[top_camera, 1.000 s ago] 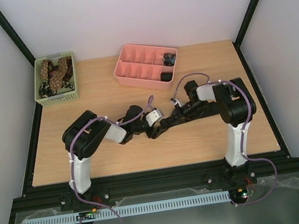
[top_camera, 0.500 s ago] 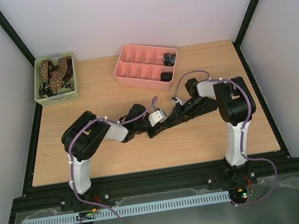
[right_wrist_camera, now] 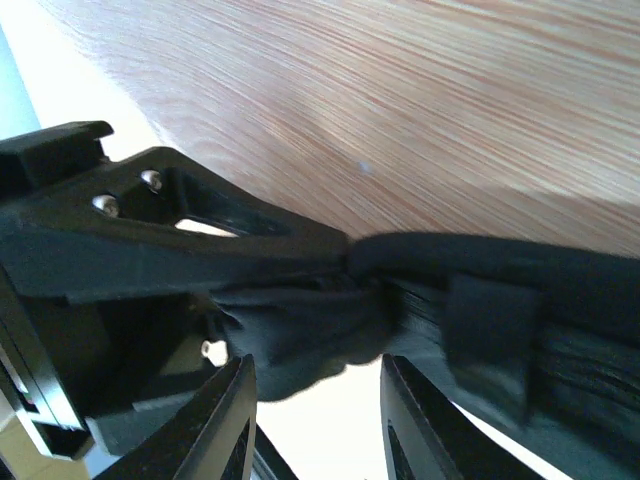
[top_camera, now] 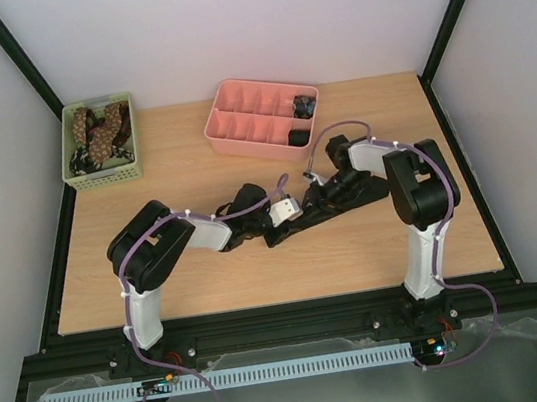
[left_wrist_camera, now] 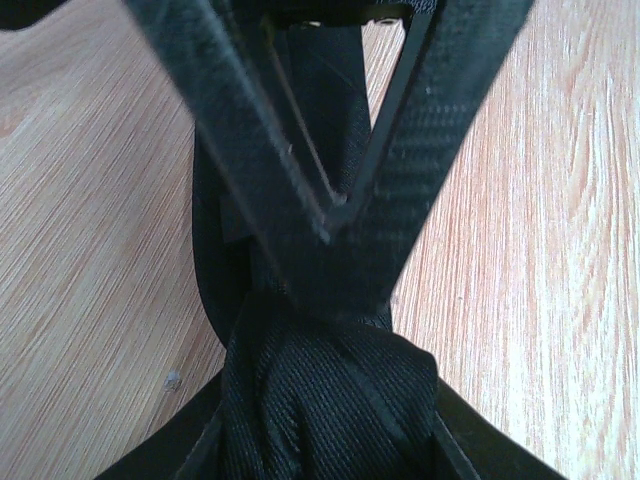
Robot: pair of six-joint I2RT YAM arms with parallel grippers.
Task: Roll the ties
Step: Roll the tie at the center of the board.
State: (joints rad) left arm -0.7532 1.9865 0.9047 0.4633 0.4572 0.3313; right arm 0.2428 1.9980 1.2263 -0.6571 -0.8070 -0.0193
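A black tie (left_wrist_camera: 330, 400), bunched into a thick coil, sits between the jaws of my left gripper (left_wrist_camera: 330, 425), which is shut on it just above the wooden table. In the top view both grippers meet mid-table, left gripper (top_camera: 268, 227) and right gripper (top_camera: 293, 217) tip to tip over the dark tie (top_camera: 276, 235). My right gripper (right_wrist_camera: 315, 365) is open, its fingers (right_wrist_camera: 232, 420) apart just short of the tie (right_wrist_camera: 300, 340). More brown spotted ties (top_camera: 96, 131) lie in the green basket. Two rolled dark coils (top_camera: 305, 105) sit in the pink tray.
The green basket (top_camera: 131, 161) stands at the far left corner. The pink divided tray (top_camera: 235, 115) stands at the back centre. Purple cables (top_camera: 249, 204) loop over both arms. Black frame rails border the table on the left, right and near sides.
My left gripper has shut on the black tie and my right gripper has opened off it. Both wrists shifted slightly toward the back of the table.
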